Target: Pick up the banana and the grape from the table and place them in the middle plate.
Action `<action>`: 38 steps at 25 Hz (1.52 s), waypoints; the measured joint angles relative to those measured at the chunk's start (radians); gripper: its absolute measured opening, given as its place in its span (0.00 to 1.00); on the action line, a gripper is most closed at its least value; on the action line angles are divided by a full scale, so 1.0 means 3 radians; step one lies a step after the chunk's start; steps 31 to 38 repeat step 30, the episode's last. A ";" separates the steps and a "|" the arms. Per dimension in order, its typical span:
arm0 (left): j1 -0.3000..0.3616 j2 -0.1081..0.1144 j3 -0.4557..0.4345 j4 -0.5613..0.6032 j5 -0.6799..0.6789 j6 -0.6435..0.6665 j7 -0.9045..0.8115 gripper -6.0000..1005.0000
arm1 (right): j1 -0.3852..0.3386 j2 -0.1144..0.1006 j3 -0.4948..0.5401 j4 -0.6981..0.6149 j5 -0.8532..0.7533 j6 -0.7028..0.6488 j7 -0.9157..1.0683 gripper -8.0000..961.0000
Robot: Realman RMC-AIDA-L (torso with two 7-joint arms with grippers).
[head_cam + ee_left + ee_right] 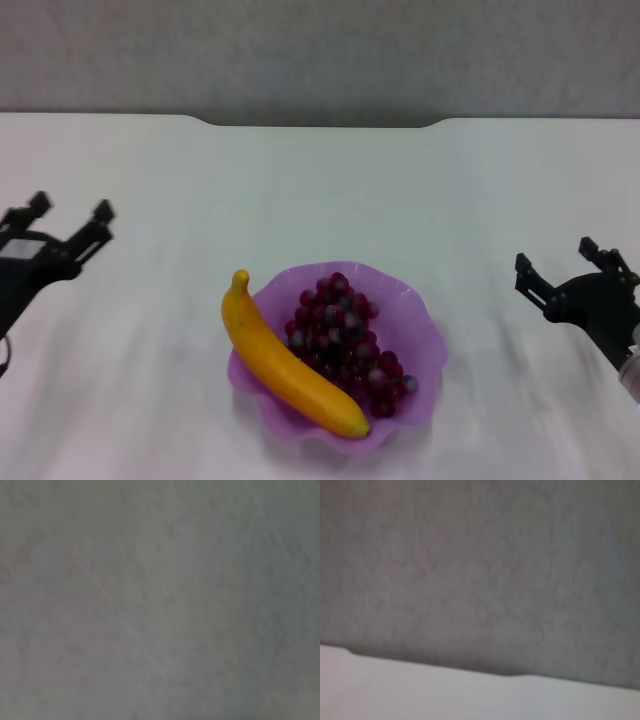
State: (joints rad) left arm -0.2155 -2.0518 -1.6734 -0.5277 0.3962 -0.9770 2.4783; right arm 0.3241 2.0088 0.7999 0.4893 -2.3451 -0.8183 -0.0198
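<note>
On counter centre: banana + grape both in middle plate, banana on its left rim | left tool, right tool spread open, empty, well apart at sides, looks done | wrist views show neither fruit; right only counter's far edge

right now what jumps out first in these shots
The translucent purple scalloped plate near the front of the white table draws the eye, holding the curved yellow banana across its left rim and the dark red grape bunch beside it. The left pincer and right pincer stand open at either side, holding nothing.
</note>
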 joint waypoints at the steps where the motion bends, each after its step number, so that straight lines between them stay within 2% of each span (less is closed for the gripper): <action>1: -0.0036 -0.0001 0.0023 0.0178 -0.0205 -0.0168 0.0152 0.89 | -0.0001 0.0004 -0.0005 -0.0025 0.0005 -0.0055 0.0000 0.94; 3: -0.0119 -0.0005 0.0062 0.0572 -0.0631 -0.0586 0.0430 0.89 | -0.0006 0.0014 -0.0026 -0.0076 0.0013 -0.0222 0.0000 0.94; 5: -0.0167 -0.0010 0.0068 0.0786 -0.0821 -0.0767 0.0470 0.89 | -0.0012 0.0018 -0.0039 -0.0113 0.0019 -0.0370 0.0003 0.94; 10: -0.0280 -0.0009 0.0069 0.1036 -0.1027 -0.0667 0.0479 0.89 | -0.0035 0.0023 -0.0040 -0.0175 0.0030 -0.0590 0.0025 0.94; 15: -0.0333 -0.0007 0.0051 0.1054 -0.1039 -0.0351 0.0526 0.89 | -0.0042 0.0029 -0.0065 -0.0286 0.0035 -0.0804 0.0023 0.94; 22: -0.0340 -0.0004 0.0044 0.1059 -0.1051 -0.0095 0.0512 0.89 | -0.0052 0.0023 -0.0050 -0.0385 0.0035 -0.0830 0.0022 0.94; 38: -0.0299 0.0008 0.0015 0.1063 -0.1168 -0.0044 0.0506 0.89 | -0.0074 0.0018 -0.0046 -0.0398 0.0035 -0.0837 0.0040 0.94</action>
